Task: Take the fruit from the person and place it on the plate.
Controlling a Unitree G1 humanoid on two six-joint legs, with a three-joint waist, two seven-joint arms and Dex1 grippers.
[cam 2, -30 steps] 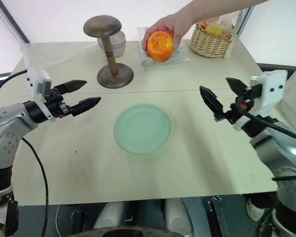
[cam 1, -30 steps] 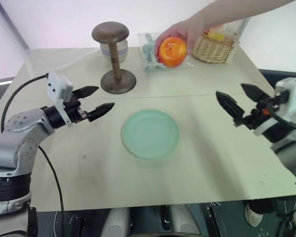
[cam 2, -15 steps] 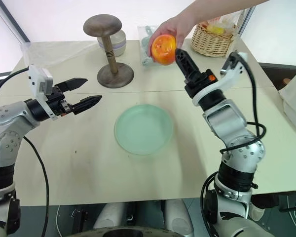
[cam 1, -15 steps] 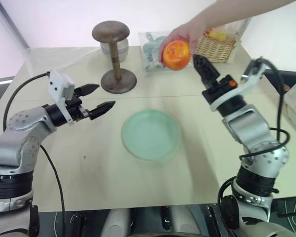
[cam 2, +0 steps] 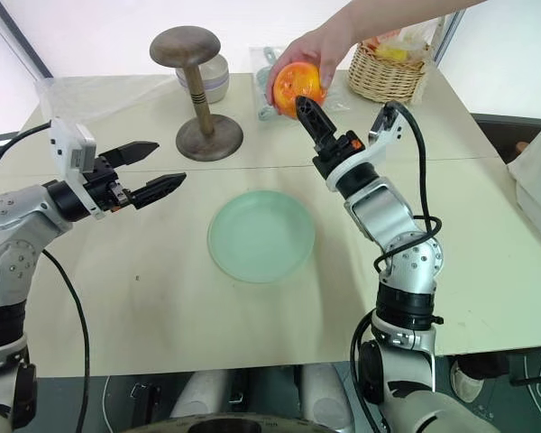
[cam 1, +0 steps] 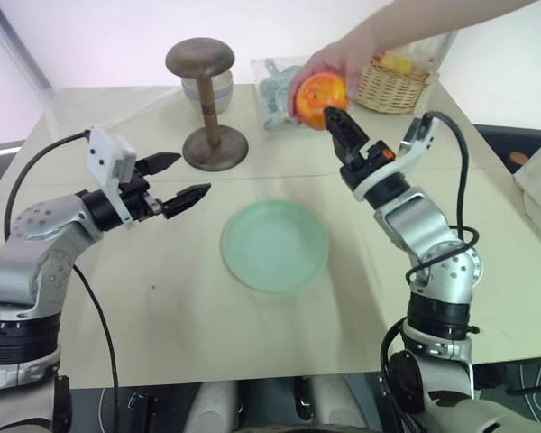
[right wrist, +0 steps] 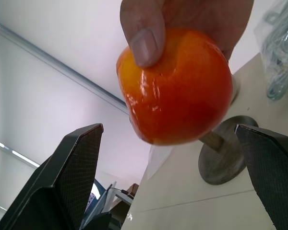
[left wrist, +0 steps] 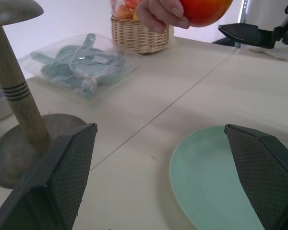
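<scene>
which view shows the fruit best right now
The right wrist view: the fruit sits large between that gripper's open fingers, held from above by the person's hand. Both eye views show it small, partly behind the right gripper. The left wrist view catches just its lower part.

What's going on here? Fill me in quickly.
A person's hand holds a glossy round orange-red fruit out above the table. The right gripper is raised to it, fingers open on either side of the fruit but not closed on it. The left gripper hovers open beside a brown wooden stand. The round pale mint-green plate lies bare on the table, waiting for the fruit.
</scene>
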